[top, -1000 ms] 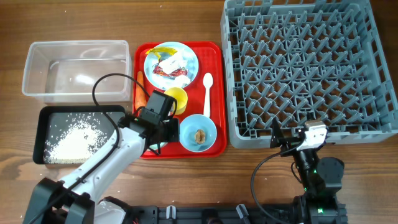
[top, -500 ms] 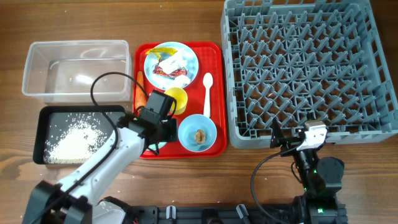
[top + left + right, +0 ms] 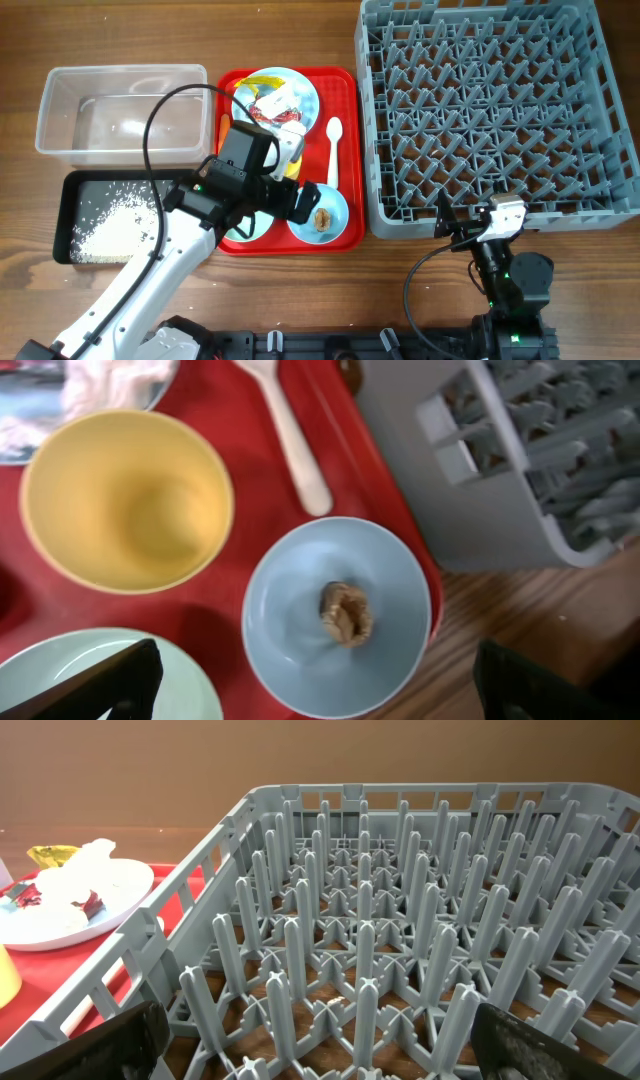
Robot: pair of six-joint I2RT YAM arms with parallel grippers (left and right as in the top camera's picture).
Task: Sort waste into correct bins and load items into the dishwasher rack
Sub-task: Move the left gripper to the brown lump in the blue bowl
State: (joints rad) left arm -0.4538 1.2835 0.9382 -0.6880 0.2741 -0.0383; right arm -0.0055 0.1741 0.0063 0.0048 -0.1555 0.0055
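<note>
Under the spread left hand (image 3: 320,688), a blue bowl (image 3: 290,605) holds a brown lump (image 3: 346,612), possibly food.

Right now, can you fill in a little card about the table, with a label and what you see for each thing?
Left pincer: open, above the blue bowl
In that bowl: a brown lump
Right pincer: open, facing the rack
Rack: no dishes in it
Black tray: white rice
Clear tub: nothing seen inside
Yellow cup: on the red tray
</note>
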